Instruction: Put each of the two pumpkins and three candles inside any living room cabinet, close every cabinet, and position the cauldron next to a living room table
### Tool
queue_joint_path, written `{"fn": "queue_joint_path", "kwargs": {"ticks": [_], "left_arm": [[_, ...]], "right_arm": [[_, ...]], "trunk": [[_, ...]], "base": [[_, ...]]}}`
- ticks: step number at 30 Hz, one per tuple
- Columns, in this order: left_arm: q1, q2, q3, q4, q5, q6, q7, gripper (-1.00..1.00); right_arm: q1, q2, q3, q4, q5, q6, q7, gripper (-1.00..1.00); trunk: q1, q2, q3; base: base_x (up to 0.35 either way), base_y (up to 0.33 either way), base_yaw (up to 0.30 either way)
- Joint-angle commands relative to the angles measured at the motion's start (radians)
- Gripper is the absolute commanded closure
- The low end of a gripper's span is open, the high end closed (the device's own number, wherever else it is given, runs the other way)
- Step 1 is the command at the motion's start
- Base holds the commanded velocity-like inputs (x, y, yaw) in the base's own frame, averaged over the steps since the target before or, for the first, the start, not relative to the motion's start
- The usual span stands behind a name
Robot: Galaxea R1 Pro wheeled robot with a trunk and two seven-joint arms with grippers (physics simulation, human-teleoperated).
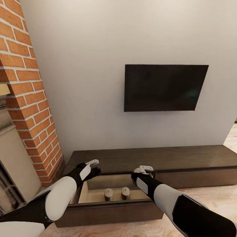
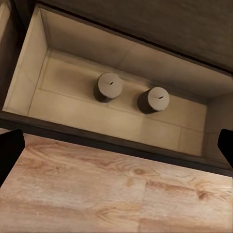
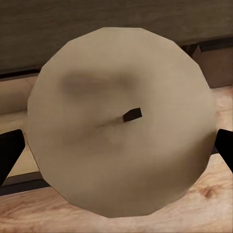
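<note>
The long dark-brown cabinet stands against the wall with its left drawer pulled out. Two grey-beige candles stand upright on the drawer's pale floor; the left wrist view looks down on the same candles. My left gripper hangs open above the drawer's left end. My right gripper is over the drawer's right end, shut on a third candle whose round top and wick face the wrist camera. Pumpkins, cauldron and table are out of view.
A red brick chimney and a beige fireplace rise at the left, close to my left arm. A black TV hangs on the wall above the cabinet. Light wooden floor lies in front of the unit.
</note>
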Motion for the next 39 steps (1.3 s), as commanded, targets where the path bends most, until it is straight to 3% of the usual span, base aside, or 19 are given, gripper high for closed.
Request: {"fn": "queue_joint_path", "kwargs": {"ticks": [1, 14, 39], "left_arm": [[0.0, -0.001, 0.005, -0.002, -0.003, 0.006, 0.003, -1.0], [0.0, -0.009, 0.004, 0.0, -0.003, 0.007, 0.003, -1.0], [0.0, -0.018, 0.004, 0.001, -0.003, 0.006, 0.003, -1.0]], "right_arm": [[-0.001, 0.0, 0.008, -0.001, -0.002, 0.007, -0.006, 1.0], [-0.001, -0.001, 0.005, 0.001, -0.005, 0.119, -0.006, 1.0], [-0.001, -0.001, 0.006, 0.001, -0.004, 0.124, -0.006, 1.0]], "trunk": [[0.004, -0.008, -0.004], [0.054, -0.099, -0.045], [0.15, -0.274, -0.123]], "base": [[0.0, 0.0, 0.0], [0.0, 0.0, 0.0], [0.0, 0.0, 0.0]]}}
